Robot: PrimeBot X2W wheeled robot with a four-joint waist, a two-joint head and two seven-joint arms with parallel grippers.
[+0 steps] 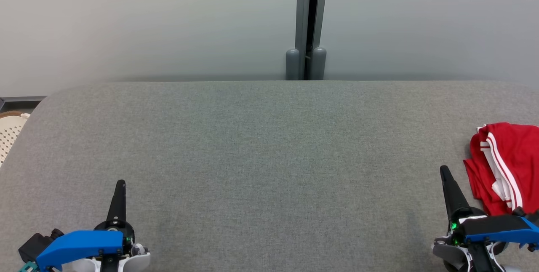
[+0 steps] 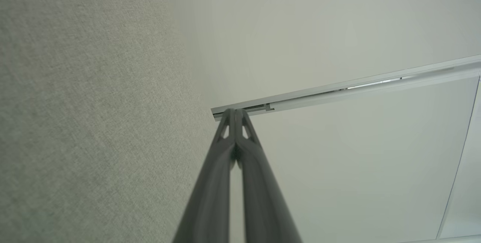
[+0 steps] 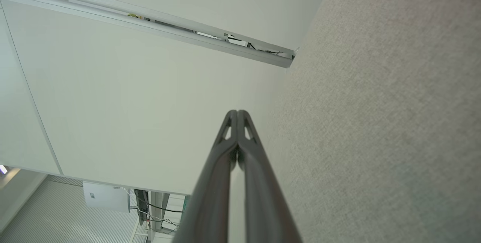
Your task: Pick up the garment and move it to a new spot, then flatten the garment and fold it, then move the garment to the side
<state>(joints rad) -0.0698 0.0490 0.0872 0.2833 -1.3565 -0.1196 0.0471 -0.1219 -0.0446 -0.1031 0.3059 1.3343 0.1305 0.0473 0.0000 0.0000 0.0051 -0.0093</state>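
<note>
Basket: cream perforated basket (image 1: pixel 9 131) at far left, cut off by the frame; contents cannot be made out.
Garment: crumpled red garment with white stripes (image 1: pixel 507 166) on the grey fabric-covered surface (image 1: pixel 269 158), far right, partly cut off.
Left arm: left pincer (image 1: pixel 121 184) pressed together, holding nothing.
Right arm: right pincer (image 1: pixel 444 170) pressed together, empty, just beside the garment.

Table (image 1: pixel 269 150) in matt, coarse-woven grey cloth — garment (image 1: pixel 511 158) in smooth, faintly shiny red fabric
</note>
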